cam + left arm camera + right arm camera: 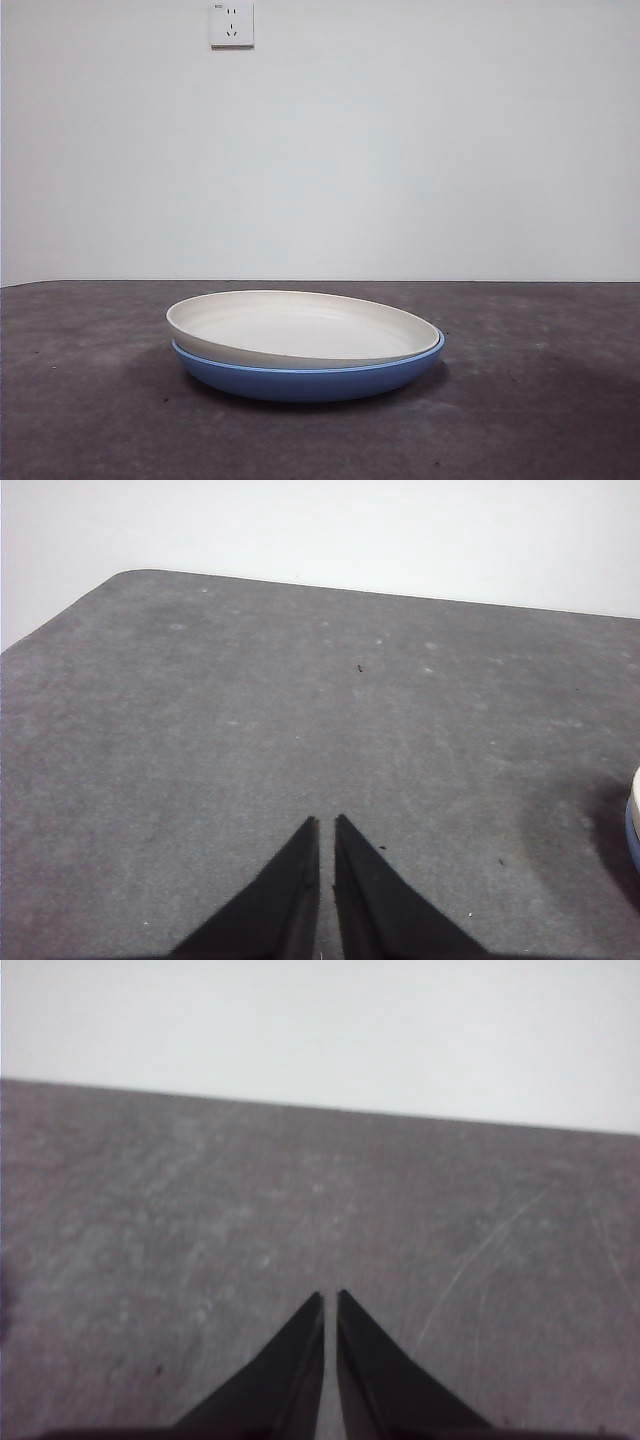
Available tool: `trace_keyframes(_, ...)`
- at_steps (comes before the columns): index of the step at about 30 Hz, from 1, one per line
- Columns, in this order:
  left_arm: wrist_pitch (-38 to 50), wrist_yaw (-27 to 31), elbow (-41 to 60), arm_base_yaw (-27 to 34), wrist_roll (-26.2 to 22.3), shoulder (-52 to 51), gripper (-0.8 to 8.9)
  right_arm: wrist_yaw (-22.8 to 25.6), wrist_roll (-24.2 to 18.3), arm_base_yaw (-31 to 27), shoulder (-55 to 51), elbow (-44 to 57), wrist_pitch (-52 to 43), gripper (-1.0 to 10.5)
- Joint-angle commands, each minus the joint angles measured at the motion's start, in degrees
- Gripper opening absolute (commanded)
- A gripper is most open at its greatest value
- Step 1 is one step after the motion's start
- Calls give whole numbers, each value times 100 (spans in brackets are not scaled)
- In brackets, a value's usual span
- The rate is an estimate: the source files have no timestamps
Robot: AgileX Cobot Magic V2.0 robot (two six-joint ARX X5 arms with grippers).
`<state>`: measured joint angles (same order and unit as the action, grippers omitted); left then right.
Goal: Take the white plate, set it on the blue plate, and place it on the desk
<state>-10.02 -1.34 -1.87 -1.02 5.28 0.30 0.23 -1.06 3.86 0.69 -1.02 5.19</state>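
Observation:
The white plate rests on top of the blue plate, slightly tilted, in the middle of the desk in the front view. A sliver of both plates' rims shows at the edge of the left wrist view. My left gripper is shut with nothing in it, held over bare desk apart from the plates. Shut and holding nothing as well, my right gripper hangs over bare desk. Neither arm appears in the front view.
A white wall with a power socket stands behind the desk. The desk's rounded far corner shows in the left wrist view.

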Motion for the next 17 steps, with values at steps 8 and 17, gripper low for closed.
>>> trace_keyframes(8,83,31,120,-2,-2,-11,25,433,15,-48,-48,39,474,20)
trace_keyframes(17,85,31,120,-2,-2,-11,25,413,57,-72,-48,39,466,20)
